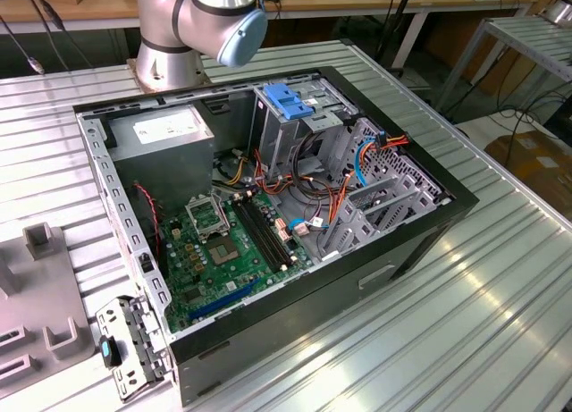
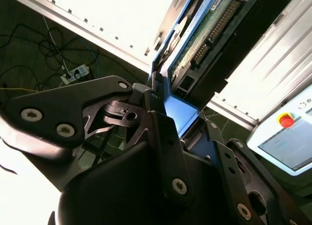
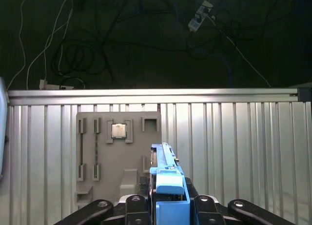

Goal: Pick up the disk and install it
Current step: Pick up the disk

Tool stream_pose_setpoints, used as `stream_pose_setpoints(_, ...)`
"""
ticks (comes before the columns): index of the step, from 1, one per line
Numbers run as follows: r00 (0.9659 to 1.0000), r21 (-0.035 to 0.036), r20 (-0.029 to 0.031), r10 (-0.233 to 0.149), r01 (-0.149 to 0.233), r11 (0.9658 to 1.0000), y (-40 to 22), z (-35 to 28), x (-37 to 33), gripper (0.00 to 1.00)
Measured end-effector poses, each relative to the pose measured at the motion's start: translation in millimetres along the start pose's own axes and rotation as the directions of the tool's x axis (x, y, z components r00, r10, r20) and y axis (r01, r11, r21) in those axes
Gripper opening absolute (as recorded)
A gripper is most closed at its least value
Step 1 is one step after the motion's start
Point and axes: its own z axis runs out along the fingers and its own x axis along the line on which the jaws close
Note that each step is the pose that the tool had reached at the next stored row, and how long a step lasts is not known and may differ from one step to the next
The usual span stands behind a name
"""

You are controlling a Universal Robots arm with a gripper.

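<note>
My gripper (image 3: 168, 201) is shut on the disk (image 3: 165, 169), which stands on edge between the black fingers (image 3: 134, 205) with its blue plastic rail facing the camera. In the second wrist view the disk (image 2: 212, 27) shows its green circuit-board underside and blue side rail, clamped at its end by the gripper (image 2: 170, 110). It hangs in the air over the ribbed metal table (image 3: 234, 137). The open computer case (image 1: 268, 323) lies in the middle of the exterior view, with a blue bracket (image 1: 288, 99) on top of its drive cage.
A grey fixture plate (image 3: 119, 161) carrying a small square chip lies on the table below the gripper. A grey box with a white label (image 1: 170, 130) and the motherboard (image 1: 223, 242) sit in the case. The arm's base (image 1: 197, 23) stands behind the case. A pendant with a red button (image 2: 286, 120) is nearby.
</note>
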Motion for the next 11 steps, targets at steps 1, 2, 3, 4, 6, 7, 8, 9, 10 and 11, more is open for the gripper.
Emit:
stream_pose_setpoints(1, 1.0000, -0.0001, 0.0000, 0.000, 0.000, 1.0000, -1.3, -0.1, 0.0, 0.37)
stream_pose_setpoints(2, 1.0000, 0.0000, 0.0000, 0.000, 0.000, 1.0000, -2.6, -0.1, 0.0, 0.37)
stream_pose_setpoints(3, 1.0000, -0.0001, 0.0000, 0.000, 0.000, 1.0000, -5.9, -0.3, -0.1, 0.37)
stream_pose_setpoints(4, 1.0000, -0.0001, 0.0000, 0.000, 0.000, 1.0000, -8.9, -0.5, -0.2, 0.37)
stream_pose_setpoints(6, 1.0000, -0.0002, 0.0000, 0.000, 0.000, 1.0000, -12.2, -0.6, -0.2, 0.37)
stream_pose_setpoints(7, 1.0000, -0.0002, 0.0000, 0.000, 0.000, 1.0000, -14.3, -0.8, -0.3, 0.37)
stream_pose_setpoints(8, 1.0000, -0.0003, 0.0000, 0.000, 0.000, 1.0000, -16.0, -0.9, -0.3, 0.37)
stream_pose_setpoints(9, 1.0000, -0.0002, 0.0000, 0.000, 0.000, 1.0000, -18.1, -0.9, -0.4, 0.37)
stream_pose_setpoints(10, 1.0000, -0.0003, -0.0001, 0.000, 0.000, 1.0000, -19.6, -1.1, -0.4, 0.37)
stream_pose_setpoints(11, 1.0000, -0.0002, 0.0000, 0.000, 0.000, 1.0000, -21.2, -1.1, -0.4, 0.37)
